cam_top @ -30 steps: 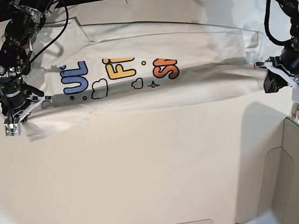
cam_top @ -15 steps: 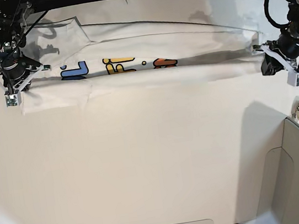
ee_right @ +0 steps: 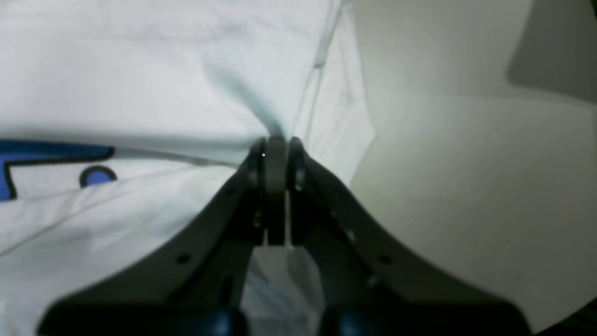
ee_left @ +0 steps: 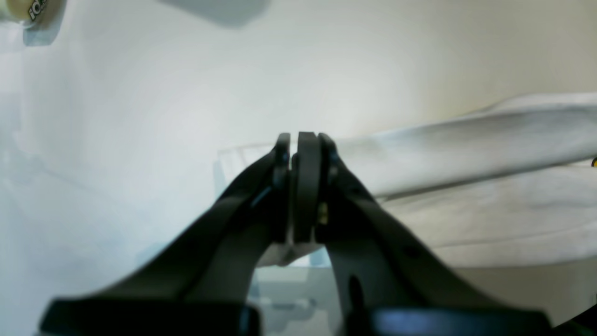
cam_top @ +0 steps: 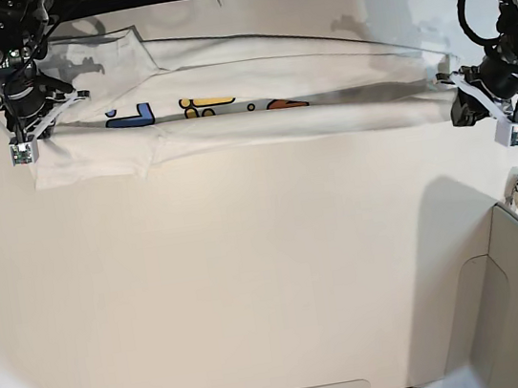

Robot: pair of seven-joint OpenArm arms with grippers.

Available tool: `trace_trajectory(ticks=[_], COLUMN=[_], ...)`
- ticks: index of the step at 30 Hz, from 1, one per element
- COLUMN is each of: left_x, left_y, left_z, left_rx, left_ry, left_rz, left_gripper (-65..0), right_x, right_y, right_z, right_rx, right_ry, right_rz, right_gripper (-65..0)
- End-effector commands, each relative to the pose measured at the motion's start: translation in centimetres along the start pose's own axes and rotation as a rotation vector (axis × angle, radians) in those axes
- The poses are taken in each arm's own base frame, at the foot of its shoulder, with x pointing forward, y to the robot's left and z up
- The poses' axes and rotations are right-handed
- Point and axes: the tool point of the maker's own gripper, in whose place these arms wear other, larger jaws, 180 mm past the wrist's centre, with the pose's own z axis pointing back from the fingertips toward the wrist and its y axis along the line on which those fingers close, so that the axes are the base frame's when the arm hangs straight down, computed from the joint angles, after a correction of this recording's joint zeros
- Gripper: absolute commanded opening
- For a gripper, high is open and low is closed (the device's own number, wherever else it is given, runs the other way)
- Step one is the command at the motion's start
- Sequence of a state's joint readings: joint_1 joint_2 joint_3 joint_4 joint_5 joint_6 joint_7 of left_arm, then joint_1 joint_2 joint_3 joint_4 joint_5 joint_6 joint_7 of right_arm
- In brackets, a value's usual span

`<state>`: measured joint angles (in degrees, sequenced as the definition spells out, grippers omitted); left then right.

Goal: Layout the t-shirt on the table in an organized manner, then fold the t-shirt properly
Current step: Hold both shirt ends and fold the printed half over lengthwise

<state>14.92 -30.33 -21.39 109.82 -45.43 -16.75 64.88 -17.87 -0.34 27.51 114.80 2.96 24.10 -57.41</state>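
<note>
Both claws pinched shut on the t-shirt (cam_top: 259,122), left claw (cam_top: 455,101) and right claw (cam_top: 36,138) at opposite ends, cloth stretched between them across the tabletop (cam_top: 252,282), print mostly hidden under the fold.

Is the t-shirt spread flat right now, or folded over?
Folded over lengthwise: the t-shirt lies as a long narrow band on the table, with only a thin strip of its print showing.

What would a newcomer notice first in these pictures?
The white t-shirt lies stretched across the far part of the table, folded so only a strip of its colourful print shows. The right gripper and the left gripper pinch its two ends, both shut.
</note>
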Motion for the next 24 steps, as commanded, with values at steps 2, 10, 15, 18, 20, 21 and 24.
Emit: trace_trajectory(ticks=[2,10,15,18,20,21,24], left_x=[1.2,-0.4,-1.6,-1.8,-1.7,-1.6,-1.5], left_y=[0.4,-0.7,-1.1,-1.6,-1.7,-1.7,-1.7], left_z=[0.5,-0.5,-1.5,-1.8,-1.8,-1.9,-1.8], left_rx=[0.013,-0.001,0.032,0.027,0.028,0.027,0.026], left_ry=[-0.032,0.026,0.081,0.071,0.066,0.064,0.059], left_rz=[-0.020,-0.053,-0.125,-0.104,-0.102,-0.101,-0.099], left_gripper=[-65.0,-65.0,-65.0,-65.0,-65.0,-65.0,-65.0], right_x=[0.4,0.9,2.2,3.2,3.9,4.2,4.8], right_y=[-0.1,0.8,1.1,2.1,2.3,2.5,2.8], right_z=[0.5,0.8,0.7,0.7,0.7,0.7,0.9], right_rx=[-0.010,0.004,0.018,0.093,0.129,0.150,0.195], right_ry=[-0.022,-0.041,-0.055,-0.056,-0.047,-0.048,-0.066], right_rz=[-0.002,-0.025,-0.038,-0.086,-0.089,-0.095,-0.102], right_gripper=[-65.0,-65.0,-65.0,-65.0,-65.0,-65.0,-65.0])
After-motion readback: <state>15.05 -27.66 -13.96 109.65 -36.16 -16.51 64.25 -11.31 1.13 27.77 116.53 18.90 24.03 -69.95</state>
